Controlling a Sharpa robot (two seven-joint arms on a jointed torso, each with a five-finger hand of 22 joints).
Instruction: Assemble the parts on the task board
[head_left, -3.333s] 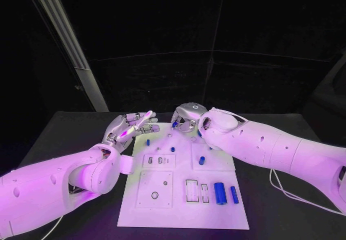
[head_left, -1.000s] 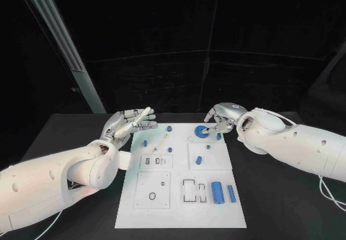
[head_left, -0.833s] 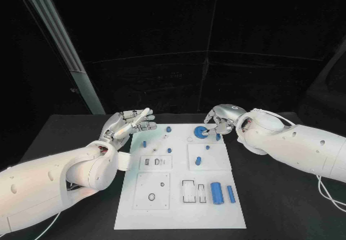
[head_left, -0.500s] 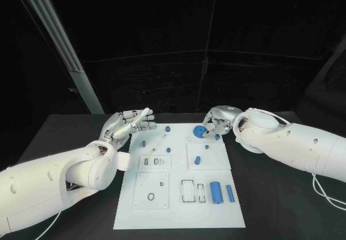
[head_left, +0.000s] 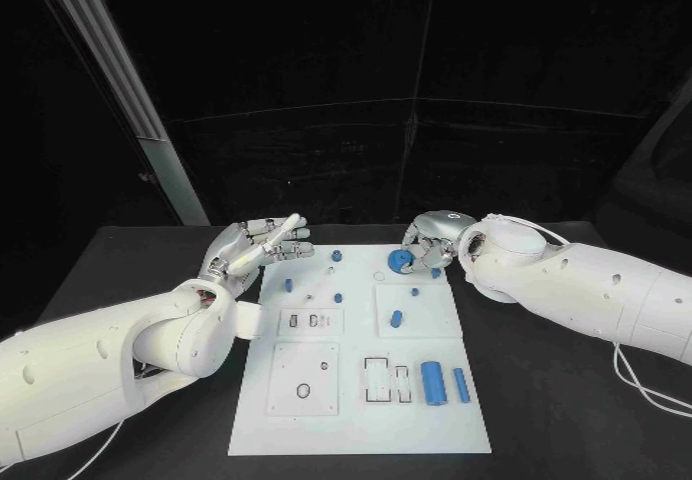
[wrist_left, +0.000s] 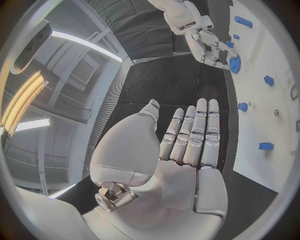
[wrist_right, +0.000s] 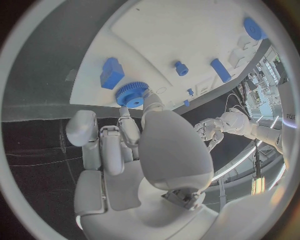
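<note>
While right hand (head_left: 433, 243) fingertips touch blue gear (head_left: 398, 262) on task board (head_left: 361, 420), likely seating it; left hand (head_left: 260, 245) spread, empty, off-board.

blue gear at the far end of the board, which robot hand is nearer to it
Right. The right robot hand is at the blue gear, fingertips touching it. The left robot hand hovers open beyond the task board's opposite far corner, clear of the gear.

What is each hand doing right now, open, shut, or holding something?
Left hand: open, fingers spread, holding nothing.
Right hand: fingers touch the blue gear; grip cannot be told.
</note>
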